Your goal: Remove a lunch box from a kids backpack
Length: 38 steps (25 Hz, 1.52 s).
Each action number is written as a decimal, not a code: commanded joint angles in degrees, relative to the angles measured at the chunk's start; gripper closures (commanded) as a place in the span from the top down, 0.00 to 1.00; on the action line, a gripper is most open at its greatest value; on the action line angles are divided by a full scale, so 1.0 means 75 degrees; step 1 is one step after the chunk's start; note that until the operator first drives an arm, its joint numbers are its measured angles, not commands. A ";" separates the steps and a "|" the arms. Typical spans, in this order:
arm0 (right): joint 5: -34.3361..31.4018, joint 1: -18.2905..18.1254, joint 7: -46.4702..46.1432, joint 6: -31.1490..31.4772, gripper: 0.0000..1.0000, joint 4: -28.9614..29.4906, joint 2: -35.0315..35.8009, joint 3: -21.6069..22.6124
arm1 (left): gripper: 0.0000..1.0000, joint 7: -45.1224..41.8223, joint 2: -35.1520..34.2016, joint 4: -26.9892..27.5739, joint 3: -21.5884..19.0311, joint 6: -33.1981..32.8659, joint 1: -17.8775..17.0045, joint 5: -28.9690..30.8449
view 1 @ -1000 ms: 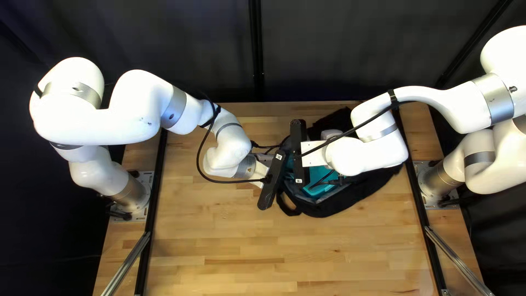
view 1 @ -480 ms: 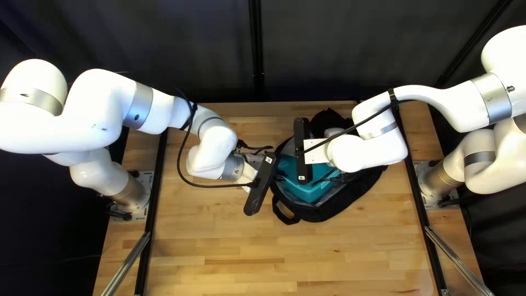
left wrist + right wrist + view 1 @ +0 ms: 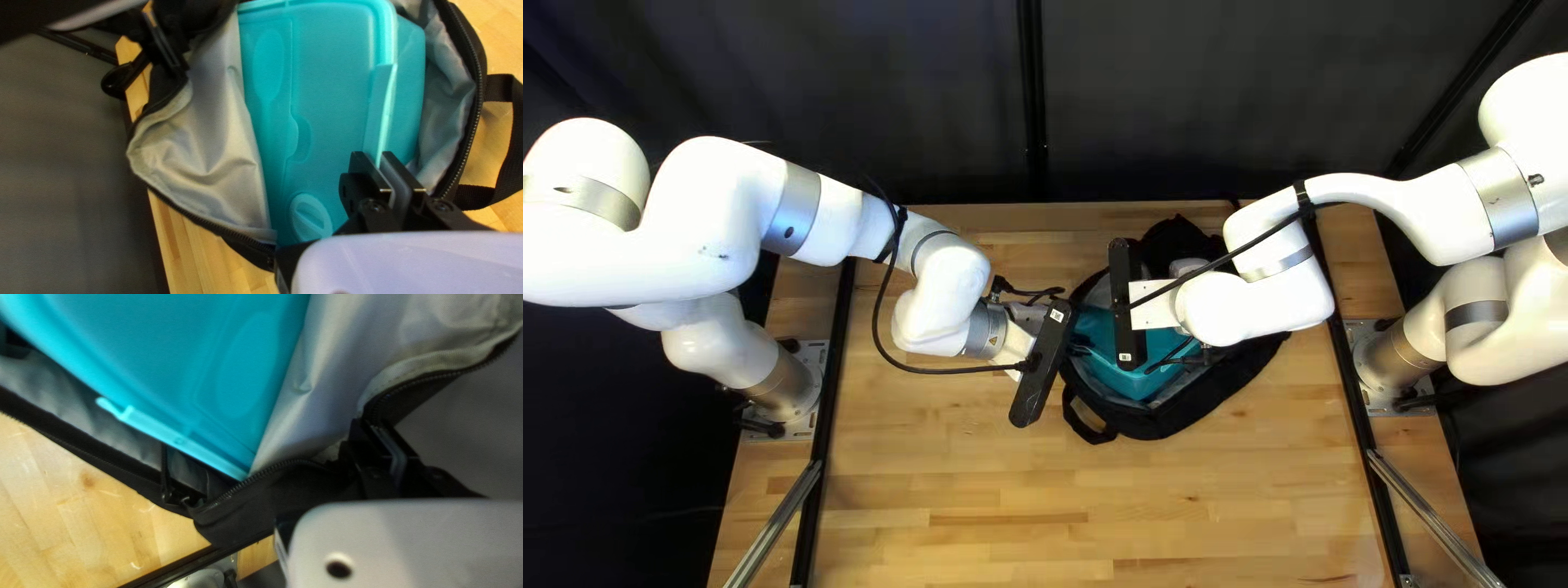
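With twelve straight ahead of the left gripper (image 3: 373,158), the lunch box (image 3: 332,109) lies inside the backpack (image 3: 207,179) toward eleven, long axis roughly twelve-to-six. This nearer claw, nearly closed, pinches its side latch (image 3: 380,109); the right gripper (image 3: 373,427), equally narrow, clamps the zippered edge (image 3: 381,397).

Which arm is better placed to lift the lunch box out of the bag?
Left, I'd say: the left gripper pinches the edge of the lunch box, while the right gripper grips the opening of the bag, which could help steady it.
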 commanded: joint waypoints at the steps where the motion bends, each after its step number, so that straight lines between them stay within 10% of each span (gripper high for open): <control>1: -0.0023 0.0003 0.0016 -0.0060 0.00 0.0018 0.0075 0.0004 | 0.00 0.0282 -0.0108 -0.0092 -0.0034 0.0165 -0.0001 -0.0456; 38: 0.0172 0.0038 0.0010 0.0008 0.00 -0.0291 -0.0266 0.0023 | 0.00 0.3133 -0.1718 -0.1043 -0.0272 0.0033 0.0022 -0.3891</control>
